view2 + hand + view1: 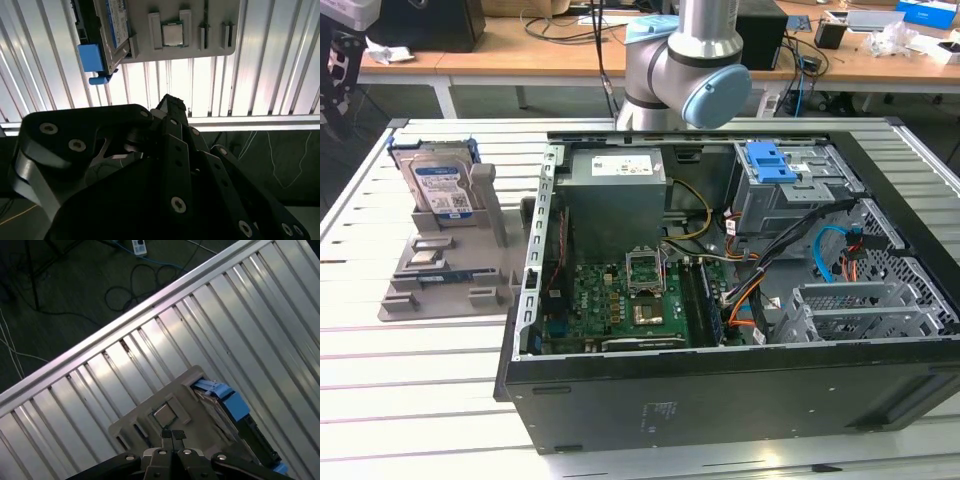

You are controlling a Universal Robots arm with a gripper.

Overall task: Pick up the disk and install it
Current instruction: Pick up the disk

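Observation:
The disk (440, 186), a silver drive with a white-and-blue label in a blue carrier, stands upright in a grey holder (450, 275) on the slatted table, at the exterior view's left. In the second wrist view the disk (116, 22) leans in the holder (200, 47), far beyond my gripper (172, 104). The first wrist view has the disk's blue carrier (234, 402) beside my gripper (172, 434), whose fingers sit together with nothing between them. The gripper hangs well above the holder and touches nothing.
An open black computer case (720, 390) fills the exterior view's middle and right, with a grey power supply (615, 190), a motherboard (620, 300) and a drive cage topped by a blue latch (770, 160). A chip (172, 34) lies in the holder. The arm's base (680, 70) stands behind the case.

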